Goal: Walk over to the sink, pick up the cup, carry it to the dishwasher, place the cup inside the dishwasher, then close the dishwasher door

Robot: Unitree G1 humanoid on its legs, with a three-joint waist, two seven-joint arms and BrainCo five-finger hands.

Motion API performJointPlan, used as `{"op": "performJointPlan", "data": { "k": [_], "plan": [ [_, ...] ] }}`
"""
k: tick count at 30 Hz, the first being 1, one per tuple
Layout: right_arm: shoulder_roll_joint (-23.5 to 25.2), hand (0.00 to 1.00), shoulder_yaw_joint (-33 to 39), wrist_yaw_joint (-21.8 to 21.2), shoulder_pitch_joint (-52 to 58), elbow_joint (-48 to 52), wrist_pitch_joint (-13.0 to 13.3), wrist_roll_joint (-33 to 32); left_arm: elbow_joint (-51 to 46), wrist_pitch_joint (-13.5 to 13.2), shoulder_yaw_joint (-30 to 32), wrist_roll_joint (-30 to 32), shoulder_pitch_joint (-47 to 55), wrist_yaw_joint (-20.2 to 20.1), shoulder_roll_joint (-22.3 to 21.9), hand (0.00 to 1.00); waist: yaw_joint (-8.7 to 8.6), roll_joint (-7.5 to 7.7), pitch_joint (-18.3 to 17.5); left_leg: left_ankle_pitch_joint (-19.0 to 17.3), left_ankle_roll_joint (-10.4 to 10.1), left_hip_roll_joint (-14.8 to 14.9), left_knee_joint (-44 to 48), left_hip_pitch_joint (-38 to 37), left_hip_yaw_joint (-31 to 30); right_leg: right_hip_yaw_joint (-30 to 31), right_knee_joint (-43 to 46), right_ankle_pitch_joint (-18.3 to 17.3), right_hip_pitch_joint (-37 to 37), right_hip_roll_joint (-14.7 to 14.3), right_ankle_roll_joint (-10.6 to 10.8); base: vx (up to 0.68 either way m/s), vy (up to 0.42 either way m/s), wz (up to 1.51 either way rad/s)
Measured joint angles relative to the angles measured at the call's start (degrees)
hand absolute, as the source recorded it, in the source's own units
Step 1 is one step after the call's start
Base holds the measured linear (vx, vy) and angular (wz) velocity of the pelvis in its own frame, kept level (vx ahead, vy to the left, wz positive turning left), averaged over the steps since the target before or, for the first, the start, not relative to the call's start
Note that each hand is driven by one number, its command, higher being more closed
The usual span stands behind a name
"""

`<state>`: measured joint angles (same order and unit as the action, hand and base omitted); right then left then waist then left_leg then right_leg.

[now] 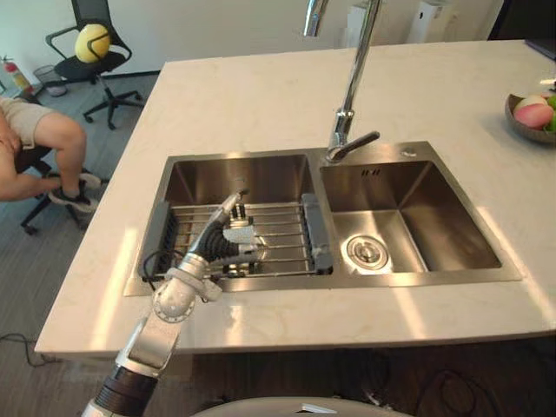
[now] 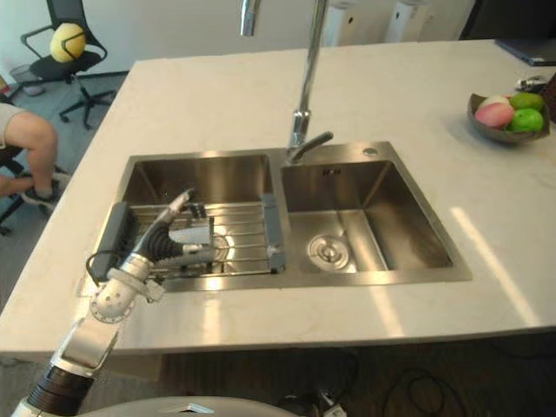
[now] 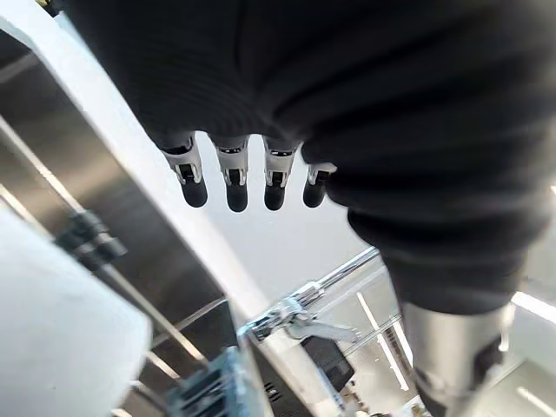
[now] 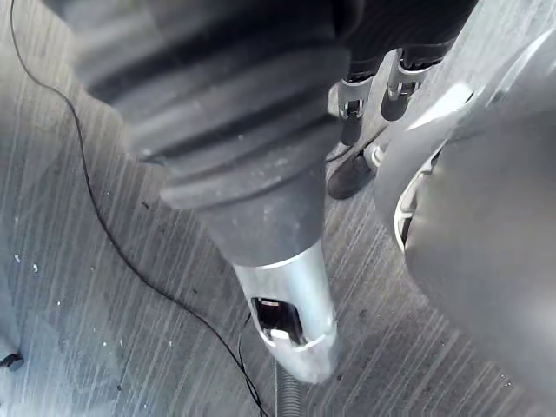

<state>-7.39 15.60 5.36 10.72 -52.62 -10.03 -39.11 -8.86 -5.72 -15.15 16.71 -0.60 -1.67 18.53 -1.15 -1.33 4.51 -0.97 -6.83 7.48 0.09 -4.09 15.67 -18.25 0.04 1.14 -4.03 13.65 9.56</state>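
The cup (image 1: 240, 233), a pale whitish cylinder, lies on its side on the wire rack (image 1: 278, 228) in the left basin of the steel sink (image 1: 261, 174). My left hand (image 1: 219, 246) reaches over the sink's front rim and is down at the cup, thumb raised on its far-left side and fingers low beside it. In the left wrist view the fingers (image 3: 233, 182) stick out straight and open, with the white cup (image 3: 52, 339) close beside them, not enclosed. My right hand (image 4: 373, 95) hangs low over the floor, fingers relaxed.
A tall faucet (image 1: 352, 95) stands between the basins; the right basin (image 1: 408, 217) has a drain (image 1: 367, 252). A fruit bowl (image 2: 508, 113) sits at the counter's far right. A seated person (image 1: 35, 148) and an office chair with a yellow ball (image 1: 91, 42) are left of the counter.
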Motion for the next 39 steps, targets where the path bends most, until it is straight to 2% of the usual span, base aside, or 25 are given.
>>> {"op": "performJointPlan", "data": {
  "k": [1,3,5,7,10,15,20,25,27,30,39],
  "plan": [
    [-0.01,0.0,-0.31,0.06,-0.09,-0.01,-0.27,0.0,0.77,-0.29,-0.04,1.78,0.25,1.24,0.53,0.0,-0.04,0.27,-0.12,0.06,0.01,-0.1,-0.28,-0.02,0.0,-0.05,-0.26,0.11,-0.02,0.0,0.04,0.04,0.01,-0.01],
    [-0.06,0.0,-1.41,0.08,0.0,-0.06,-1.05,0.04,1.82,-3.31,-0.02,6.54,1.34,7.25,3.0,0.0,-0.04,1.14,-0.34,0.07,0.01,-0.37,-0.67,0.0,-0.02,-0.17,-1.22,0.49,-0.22,-0.01,-0.19,0.05,0.011,0.0],
    [-0.06,0.0,-1.67,-0.11,0.18,-0.09,-1.36,0.11,1.8,-6.65,0.05,9.99,1.45,12.15,4.04,0.0,-0.01,1.18,-0.39,0.07,0.03,-0.52,-0.93,-0.03,-0.17,-0.79,-1.54,0.69,-0.5,0.02,-0.53,0.04,0.008,0.06],
    [0.01,0.0,-2.27,-0.53,0.17,-0.12,-1.45,0.33,1.78,-8.68,0.05,13.55,1.45,15.79,4.5,0.0,-0.17,1.17,-0.44,0.07,0.03,-0.58,-1.14,-0.2,-0.55,-1.38,-1.95,0.72,-1.11,0.01,-0.69,0.04,0.002,0.1],
    [-0.45,0.0,-2.42,-1.68,0.14,-0.16,-1.41,0.79,1.83,-9.28,-0.6,17.47,1.45,18.21,4.69,0.0,-0.19,0.92,-0.6,0.07,0.03,-0.6,-1.18,-0.23,-0.71,-1.46,-2.22,0.64,-1.33,-0.06,-0.83,0.01,-0.002,0.02],
    [-1.46,0.0,-3.05,-2.92,0.45,-0.4,-1.4,0.77,2.07,-8.55,-1.23,19.61,1.48,20.2,5.42,0.0,-0.61,0.61,-1.02,0.06,0.04,-0.61,-1.38,-1.06,-0.85,-1.56,-2.21,0.18,-2.11,-0.09,-2.09,-0.01,-0.001,0.0],
    [-1.79,0.0,-4.2,-2.93,0.41,-0.39,-1.44,0.69,3.3,-7.65,-2.69,19.77,1.5,19.18,6.36,0.0,-0.78,0.4,-1.31,1.31,0.25,-0.85,-3.18,-1.2,-1.29,-1.84,-2.23,0.3,-1.75,-0.09,-2.06,-0.04,-0.007,0.04],
    [-1.78,0.0,-5.45,-2.63,0.04,-0.3,-1.74,0.58,5.06,-2.76,-4.01,22.39,1.52,14.63,6.54,0.0,-0.85,0.33,-1.36,2.06,0.18,-0.91,-4.42,-1.43,-1.47,-2.25,-2.66,0.77,-1.81,-0.19,-1.28,-0.01,-0.005,0.03],
    [-1.79,0.0,-5.56,-2.2,-0.2,-0.28,-2.59,-0.01,6.03,-0.01,-4.03,23.79,1.53,12.54,7.73,0.0,-0.98,0.32,-1.37,2.06,0.17,-0.92,-4.44,-1.34,-1.42,-2.24,-2.93,0.99,-1.8,-0.23,-0.94,0.0,0.0,0.0],
    [-1.83,0.0,-5.89,-1.75,-0.23,-0.28,-3.59,-2.2,7.52,2.21,-4.01,24.15,1.54,10.68,9.7,0.0,-1.25,0.31,-1.38,2.06,0.17,-0.93,-4.46,-1.29,-1.39,-2.25,-3.04,1.12,-1.81,-0.25,-0.76,0.0,0.0,0.0],
    [-2.16,0.0,-5.79,-1.24,-0.16,-0.35,-3.93,-5.79,7.55,2.87,-3.42,26.21,1.53,8.38,13.39,0.0,-1.63,0.15,-1.48,2.06,0.17,-0.95,-4.46,-1.24,-1.39,-2.28,-3.16,1.22,-1.82,-0.25,-0.84,0.0,0.0,0.0]
  ]
}}
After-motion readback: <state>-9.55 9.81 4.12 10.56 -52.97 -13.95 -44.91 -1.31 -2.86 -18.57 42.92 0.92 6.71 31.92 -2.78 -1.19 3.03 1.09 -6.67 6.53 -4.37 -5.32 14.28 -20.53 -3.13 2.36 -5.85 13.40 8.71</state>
